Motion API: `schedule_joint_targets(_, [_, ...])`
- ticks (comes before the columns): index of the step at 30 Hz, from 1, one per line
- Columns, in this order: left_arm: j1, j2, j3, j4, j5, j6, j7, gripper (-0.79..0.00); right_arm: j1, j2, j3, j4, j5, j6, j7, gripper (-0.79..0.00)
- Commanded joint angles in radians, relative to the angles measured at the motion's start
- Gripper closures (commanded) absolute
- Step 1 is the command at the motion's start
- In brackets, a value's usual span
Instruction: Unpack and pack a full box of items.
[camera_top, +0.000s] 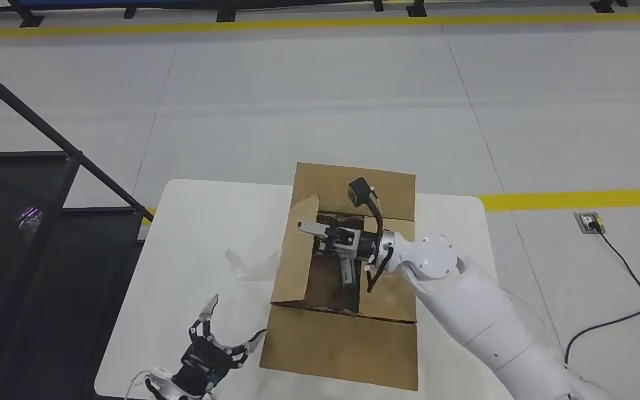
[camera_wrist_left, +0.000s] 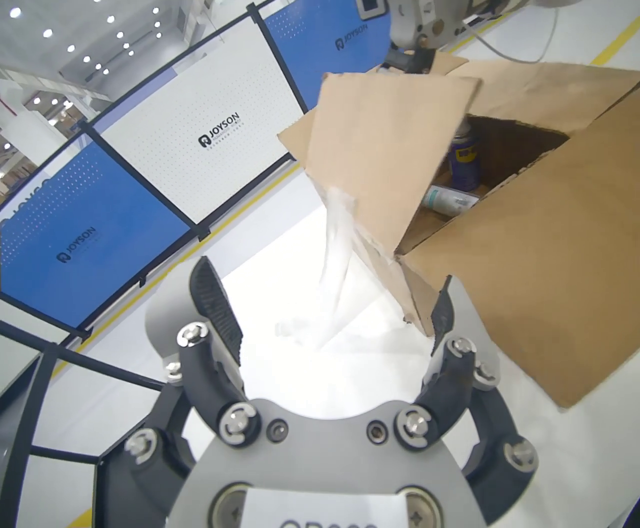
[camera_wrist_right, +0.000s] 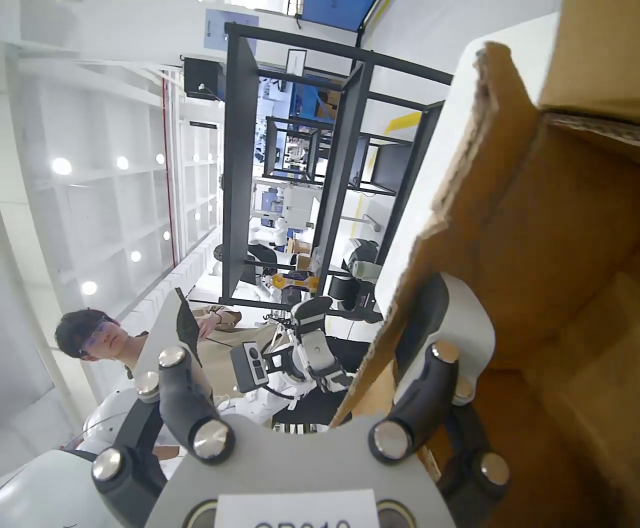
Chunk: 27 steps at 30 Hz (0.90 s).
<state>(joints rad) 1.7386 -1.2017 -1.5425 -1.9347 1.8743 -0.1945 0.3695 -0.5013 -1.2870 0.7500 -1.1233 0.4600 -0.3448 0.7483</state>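
We see the cardboard box (camera_top: 340, 350) open on the desk (camera_top: 200, 220), a blue spray can (camera_wrist_left: 462, 160) and a white tube (camera_wrist_left: 447, 200) inside it. Our right gripper (camera_top: 308, 230) is at the box's upright left flap (camera_top: 293, 268), fingers spread with the flap's edge between them. Our left gripper (camera_wrist_left: 327, 282) hovers over the desk's near left part, fingers spread and holding nothing.

The flap (camera_wrist_left: 385, 150) leaves most of the blue can (camera_wrist_left: 464, 160) in view
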Motion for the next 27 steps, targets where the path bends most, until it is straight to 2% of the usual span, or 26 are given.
schedule_joint_targets(1, [-0.017, -0.003, 0.024, -0.007, 0.012, 0.02, -0.036, -0.785, 0.002, -0.009, -0.007, -0.022, -0.021, -0.009, -0.037, -0.785])
schedule_joint_targets(5, [-0.054, -0.011, 0.076, -0.015, 0.01, 0.064, -0.104, -0.785, 0.013, -0.032, -0.033, -0.045, -0.055, -0.01, -0.099, -0.785])
schedule_joint_targets(9, [-0.088, -0.022, 0.106, -0.027, -0.06, 0.139, -0.175, -0.785, 0.037, -0.062, -0.07, -0.032, -0.061, -0.015, -0.121, -0.785])
schedule_joint_targets(18, [-0.119, -0.035, 0.07, -0.028, -0.21, 0.253, -0.265, -0.785, 0.088, -0.12, -0.122, 0.064, -0.006, -0.089, 0.005, -0.785])
schedule_joint_targets(22, [-0.109, -0.035, 0.032, -0.005, -0.226, 0.269, -0.273, -0.785, 0.067, -0.114, -0.091, 0.047, -0.03, -0.167, 0.025, -0.785])
schedule_joint_targets(27, [-0.111, -0.034, 0.0, 0.042, -0.251, 0.258, -0.293, -0.785, -0.044, -0.066, 0.009, -0.122, -0.15, -0.231, 0.001, -0.785])
